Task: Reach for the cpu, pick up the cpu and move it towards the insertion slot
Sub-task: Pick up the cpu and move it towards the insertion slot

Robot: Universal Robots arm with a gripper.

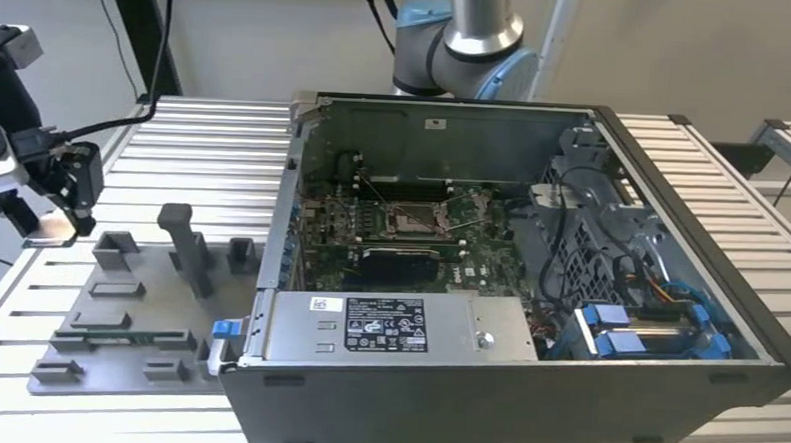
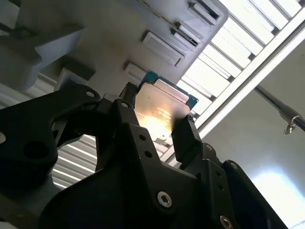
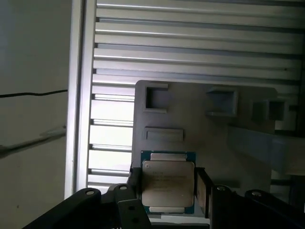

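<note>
Looking past the table [image 1: 725, 161], the open computer case [image 1: 495, 396] and the grey fixture plate [image 1: 113, 341]: pincer [image 3: 167, 191] clamped on the cpu [image 3: 167, 177] by its edges, over the plate (insertion slot [image 1: 416, 219] well apart, toward the exterior view's right, inside the case).

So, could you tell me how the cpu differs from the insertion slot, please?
The cpu sits clamped in the tool, outside the computer case; the insertion slot lies inside it. The cpu shows a pale silvery top; the insertion slot has a shiny frame round a brownish centre. Both look square.
</note>
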